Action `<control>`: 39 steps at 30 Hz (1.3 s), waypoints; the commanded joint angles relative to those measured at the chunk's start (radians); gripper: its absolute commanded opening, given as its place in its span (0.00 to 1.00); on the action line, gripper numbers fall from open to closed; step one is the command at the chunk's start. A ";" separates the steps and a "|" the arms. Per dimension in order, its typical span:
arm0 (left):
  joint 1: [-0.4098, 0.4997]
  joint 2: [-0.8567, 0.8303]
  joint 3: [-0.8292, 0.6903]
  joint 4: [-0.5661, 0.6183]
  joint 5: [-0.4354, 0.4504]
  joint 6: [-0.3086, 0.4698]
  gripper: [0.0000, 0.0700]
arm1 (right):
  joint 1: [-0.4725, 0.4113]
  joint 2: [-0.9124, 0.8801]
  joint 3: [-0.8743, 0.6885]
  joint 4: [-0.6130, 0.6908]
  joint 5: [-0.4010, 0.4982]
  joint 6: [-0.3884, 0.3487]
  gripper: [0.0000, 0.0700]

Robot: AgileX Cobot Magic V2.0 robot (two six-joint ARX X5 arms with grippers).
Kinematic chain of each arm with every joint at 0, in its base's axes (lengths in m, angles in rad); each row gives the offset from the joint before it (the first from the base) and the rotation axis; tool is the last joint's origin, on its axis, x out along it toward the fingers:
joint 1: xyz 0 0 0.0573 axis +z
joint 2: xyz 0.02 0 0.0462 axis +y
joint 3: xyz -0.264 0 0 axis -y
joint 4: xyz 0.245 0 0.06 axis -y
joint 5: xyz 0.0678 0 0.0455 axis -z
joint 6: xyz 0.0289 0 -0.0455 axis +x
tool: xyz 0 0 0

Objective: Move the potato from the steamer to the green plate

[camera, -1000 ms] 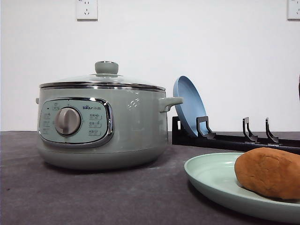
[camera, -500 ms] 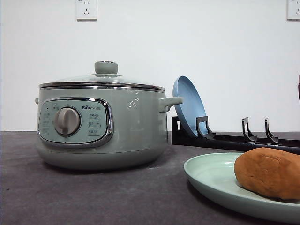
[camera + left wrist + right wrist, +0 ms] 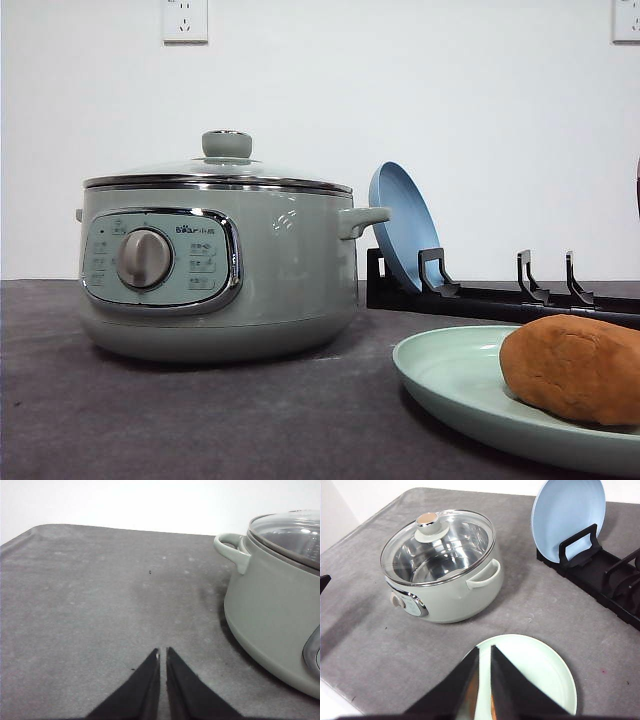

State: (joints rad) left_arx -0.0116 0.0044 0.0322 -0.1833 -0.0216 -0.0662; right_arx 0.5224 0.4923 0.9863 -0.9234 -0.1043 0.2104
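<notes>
Two grippers are on my screens, one per wrist camera. My left gripper (image 3: 163, 652) has its black fingers (image 3: 147, 680) drawn together to a thin slit, with nothing between them; it hangs low over bare grey table (image 3: 90, 605). The steamer (image 3: 272, 605) stands ahead of this gripper and off to one side, apart from the tips, with one side handle (image 3: 231, 550) turned toward the open table and the glass lid (image 3: 295, 532) on.

My right gripper (image 3: 484, 652) is likewise nearly closed, only a narrow gap between the fingers, and they hold nothing. It hangs above the green plate (image 3: 545, 675), the tips over the plate's edge nearest the steamer. Beyond the tips the steamer sits with its lid shut, green knob (image 3: 426, 522) on top; through the glass I see shiny metal walls. Further off to the side of this gripper a blue plate (image 3: 568, 517) leans upright in a black rack (image 3: 600, 575).

On the front camera the potato (image 3: 575, 367) lies on the green plate (image 3: 450, 375), toward the side away from the steamer (image 3: 215, 265), touching the plate's surface. From the right wrist camera the fingers cover that part of the plate, so I cannot tell how close the tips are to the potato
</notes>
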 commanded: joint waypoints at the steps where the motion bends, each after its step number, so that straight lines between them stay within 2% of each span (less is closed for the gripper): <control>1: -0.002 -0.001 -0.021 -0.006 -0.005 0.004 0.04 | 0.005 0.002 0.008 0.010 0.001 0.006 0.04; 14: -0.002 -0.001 -0.021 -0.006 -0.005 0.004 0.04 | 0.005 0.002 0.007 0.012 0.002 0.006 0.04; 19: -0.002 -0.001 -0.020 -0.006 -0.005 0.005 0.04 | -0.077 -0.024 -0.009 0.016 0.000 0.004 0.04; 22: -0.002 -0.001 -0.021 -0.006 -0.005 0.005 0.04 | -0.195 -0.085 -0.096 0.114 0.002 -0.023 0.04; 26: -0.002 -0.001 -0.020 -0.006 -0.005 0.004 0.04 | -0.361 -0.211 -0.325 0.359 0.003 -0.073 0.04; 29: -0.002 -0.001 -0.020 -0.006 -0.005 0.005 0.04 | -0.450 -0.301 -0.509 0.529 0.000 -0.080 0.04; 34: -0.002 -0.001 -0.020 -0.006 -0.005 0.005 0.04 | -0.540 -0.390 -0.741 0.698 0.001 -0.112 0.04; 39: -0.002 -0.001 -0.020 -0.006 -0.005 0.005 0.04 | -0.555 -0.451 -0.889 0.769 0.005 -0.153 0.04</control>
State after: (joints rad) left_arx -0.0116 0.0044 0.0322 -0.1833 -0.0216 -0.0662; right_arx -0.0322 0.0503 0.1054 -0.1790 -0.1032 0.0874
